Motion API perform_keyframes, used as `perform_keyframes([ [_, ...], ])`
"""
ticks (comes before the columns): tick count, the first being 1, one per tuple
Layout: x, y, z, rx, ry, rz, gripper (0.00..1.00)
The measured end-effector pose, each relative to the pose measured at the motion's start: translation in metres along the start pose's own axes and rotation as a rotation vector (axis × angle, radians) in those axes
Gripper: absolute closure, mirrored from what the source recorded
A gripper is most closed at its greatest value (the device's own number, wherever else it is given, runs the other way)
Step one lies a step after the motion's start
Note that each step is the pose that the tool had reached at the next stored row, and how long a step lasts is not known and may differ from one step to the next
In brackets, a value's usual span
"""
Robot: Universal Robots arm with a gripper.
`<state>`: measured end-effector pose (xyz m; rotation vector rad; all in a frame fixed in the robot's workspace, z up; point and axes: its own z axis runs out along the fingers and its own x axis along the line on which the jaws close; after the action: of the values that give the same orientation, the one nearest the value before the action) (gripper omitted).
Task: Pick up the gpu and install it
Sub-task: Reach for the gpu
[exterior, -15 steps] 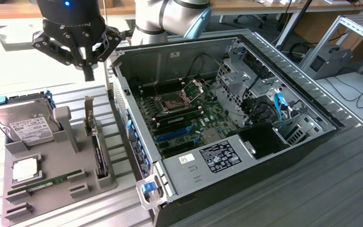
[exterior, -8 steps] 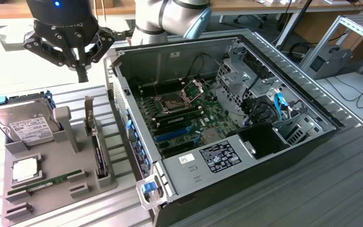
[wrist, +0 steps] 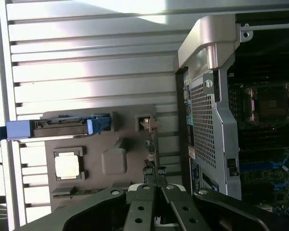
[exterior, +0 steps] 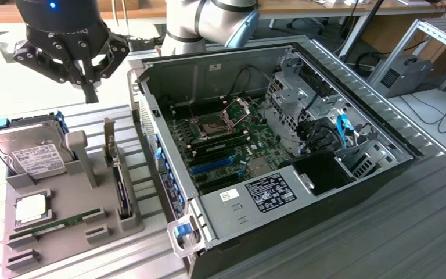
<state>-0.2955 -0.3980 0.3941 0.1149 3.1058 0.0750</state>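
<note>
The gpu [exterior: 120, 180] stands on its edge in a slot of the grey holder tray [exterior: 76, 200], at the exterior view's left, beside the open computer case [exterior: 285, 192]. It is a thin dark card with a silver bracket at its far end. My gripper [exterior: 90, 87] hangs well above the far end of the tray, shut, with nothing between its fingers. In the wrist view the gpu [wrist: 151, 149] appears edge-on just beyond my closed fingertips [wrist: 156, 187]. The motherboard [exterior: 223, 145] lies exposed inside the case, with blue and black slots.
A silver hard drive [exterior: 29, 154] in a blue caddy, a square processor [exterior: 31, 208] and a green RAM stick [exterior: 53, 225] also sit on the tray. The case's tall side wall [exterior: 149, 133] rises right next to the gpu. Ribbed metal table [exterior: 378, 232] surrounds everything.
</note>
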Motion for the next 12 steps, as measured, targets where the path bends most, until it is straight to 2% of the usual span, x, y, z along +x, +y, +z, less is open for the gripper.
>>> perform_keyframes([
  [6,0.0071,-0.0005,-0.0003,0.0001,0.0000,0.000,0.89],
  [12,0.0074,-0.0006,-0.0003,0.0000,0.0000,0.000,0.89],
])
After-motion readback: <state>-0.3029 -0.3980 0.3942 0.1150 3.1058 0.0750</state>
